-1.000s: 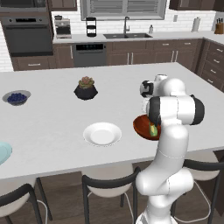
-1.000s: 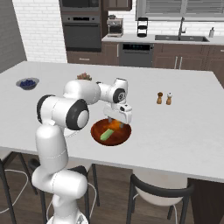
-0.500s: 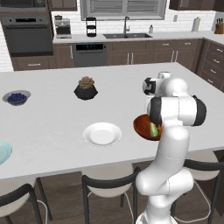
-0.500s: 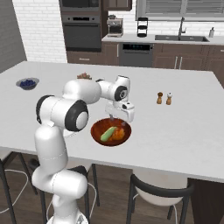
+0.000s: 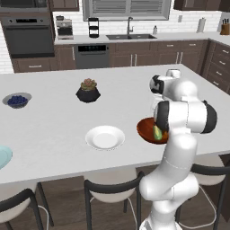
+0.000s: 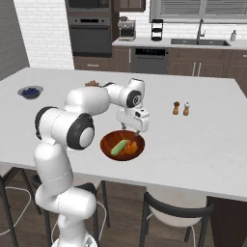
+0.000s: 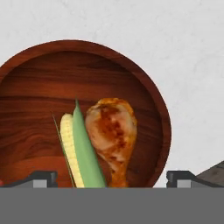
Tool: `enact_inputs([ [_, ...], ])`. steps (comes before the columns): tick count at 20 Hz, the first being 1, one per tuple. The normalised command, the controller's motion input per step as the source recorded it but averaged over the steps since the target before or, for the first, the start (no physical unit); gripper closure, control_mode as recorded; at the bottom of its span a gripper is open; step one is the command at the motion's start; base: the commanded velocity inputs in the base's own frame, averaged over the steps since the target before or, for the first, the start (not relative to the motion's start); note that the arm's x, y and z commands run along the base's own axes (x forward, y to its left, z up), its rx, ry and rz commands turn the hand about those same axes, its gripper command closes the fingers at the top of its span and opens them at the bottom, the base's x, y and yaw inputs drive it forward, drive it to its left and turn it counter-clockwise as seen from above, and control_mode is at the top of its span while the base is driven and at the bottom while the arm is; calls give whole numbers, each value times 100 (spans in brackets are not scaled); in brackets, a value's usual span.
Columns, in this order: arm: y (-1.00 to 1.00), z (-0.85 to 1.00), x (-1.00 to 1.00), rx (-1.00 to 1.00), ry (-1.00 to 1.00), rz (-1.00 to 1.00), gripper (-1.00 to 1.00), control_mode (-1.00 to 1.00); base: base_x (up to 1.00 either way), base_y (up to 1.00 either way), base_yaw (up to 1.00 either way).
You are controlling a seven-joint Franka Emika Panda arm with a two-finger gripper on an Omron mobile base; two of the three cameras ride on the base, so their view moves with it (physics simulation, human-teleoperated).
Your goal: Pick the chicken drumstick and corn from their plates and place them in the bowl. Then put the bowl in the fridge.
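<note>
my gripper (image 6: 136, 129) hangs wide open and empty just above the bowl (image 7: 148, 92), where the corn (image 7: 78, 151) and chicken drumstick (image 7: 113, 131) lie side by side, touching. the bowl sits near the counter (image 6: 202, 144) edge; a clumsy grab at its rim could tip it and spill both.

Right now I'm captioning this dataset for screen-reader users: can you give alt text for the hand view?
A reddish-brown wooden bowl on a pale counter holds a corn cob and a chicken drumstick lying side by side. The open gripper hangs just above them, holding nothing.
</note>
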Motion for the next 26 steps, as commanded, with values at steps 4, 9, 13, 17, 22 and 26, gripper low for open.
enact_inputs([
  [4,76,43,0,-25,9,5,-100,-100,0,0,0],
  [9,100,29,-28,-46,17,13,-100,-100,0,0,0],
  [13,100,16,-17,-37,34,16,-100,-100,0,0,0],
  [17,87,4,-71,-16,15,10,-100,-100,0,0,0],
  [22,25,-22,-57,-4,-8,16,-100,-100,0,0,0],
  [26,-2,-67,24,0,-21,10,-100,-100,0,0,0],
])
